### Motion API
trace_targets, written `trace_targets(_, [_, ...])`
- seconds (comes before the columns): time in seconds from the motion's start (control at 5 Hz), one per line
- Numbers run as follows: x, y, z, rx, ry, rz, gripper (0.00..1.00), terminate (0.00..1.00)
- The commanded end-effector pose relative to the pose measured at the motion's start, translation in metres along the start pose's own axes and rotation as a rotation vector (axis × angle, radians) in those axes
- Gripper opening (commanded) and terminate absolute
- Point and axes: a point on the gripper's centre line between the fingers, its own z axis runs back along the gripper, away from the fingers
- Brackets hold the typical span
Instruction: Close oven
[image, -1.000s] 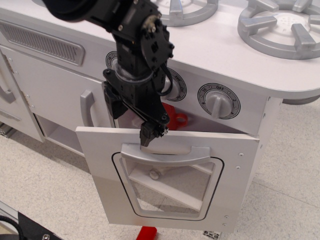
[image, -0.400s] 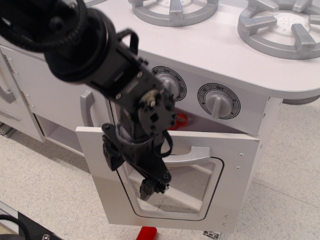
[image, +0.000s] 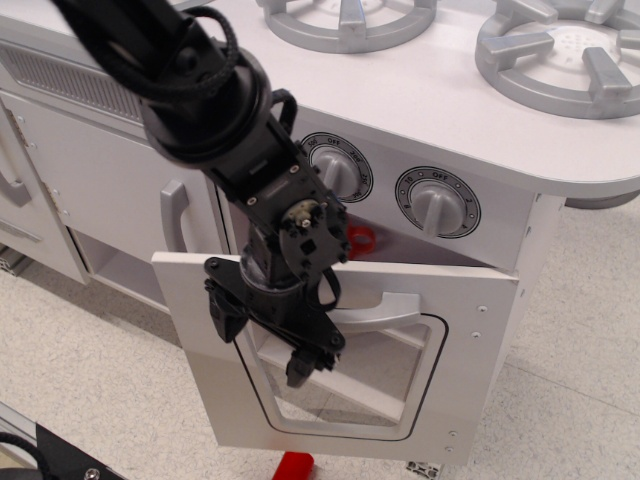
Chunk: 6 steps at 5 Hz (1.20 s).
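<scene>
The white oven (image: 500, 225) has its wide door (image: 200, 300) partly open, swung outward from the left. The door carries a rounded clear window (image: 370, 385) and a horizontal grey bar handle (image: 385, 312). My black gripper (image: 262, 340) hangs in front of the door, over the left part of the window and just below the handle's left end. Its jaws are apart and hold nothing. One fingertip (image: 298, 370) lies over the window glass. The arm hides the left end of the handle.
A red object (image: 362, 240) shows in the gap above the door. Another red piece (image: 293, 466) lies on the floor below. Two dials (image: 437, 203) sit above the oven, grey burners (image: 560, 50) on top. A plain cabinet door with a vertical handle (image: 174, 215) is at left.
My gripper has come down from above the door's top edge to in front of the window. The arm has moved off most of the left dial. The door has not moved.
</scene>
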Motion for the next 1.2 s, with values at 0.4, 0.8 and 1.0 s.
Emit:
trace_targets(0.4, [0.059,0.03,0.005,-0.019,-0.137,0.22,1.0,0.0])
trace_targets(0.8, [0.07,0.044,0.01,-0.025,-0.136,0.271,1.0,0.0])
trace_targets(1.0, [0.045,0.045,0.034,-0.074,-0.09,0.232,1.0,0.0])
